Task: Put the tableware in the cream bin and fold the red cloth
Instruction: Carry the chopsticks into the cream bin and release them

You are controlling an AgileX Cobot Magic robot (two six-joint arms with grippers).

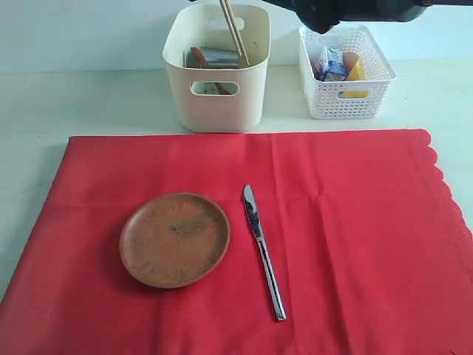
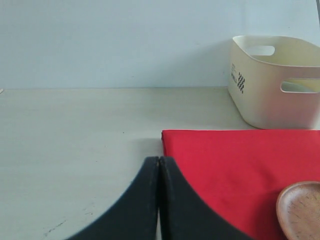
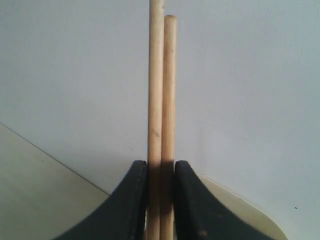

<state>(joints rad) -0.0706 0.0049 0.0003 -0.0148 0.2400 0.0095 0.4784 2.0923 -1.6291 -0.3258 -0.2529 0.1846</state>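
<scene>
Large bright red cloth (image 1: 347, 222) lies spread flat on the pale table (image 1: 89, 96), scalloped edge at the right. Its near edge is cut off by the frame.

On the cloth:
- Round brown plate (image 1: 174, 239).
- Silver knife (image 1: 263, 251) just beside the plate, not touching it.

Tall cream plastic bin (image 1: 222, 111) stands behind the cloth. A pair of wooden chopsticks (image 1: 235, 31) slants down into it, upper ends out of frame. The wall hides most of the bin's contents, which can't be identified.

White lattice basket (image 1: 325, 103) stands beside the bin; the packets inside are hard to make out.

Right gripper (image 3: 161, 172): fingers clamped on the chopsticks. The exterior view shows only dark arm bulk at the top edge.

Left gripper (image 2: 159, 162): fingers pressed together, nothing between them, over bare table near the cloth's corner.
</scene>
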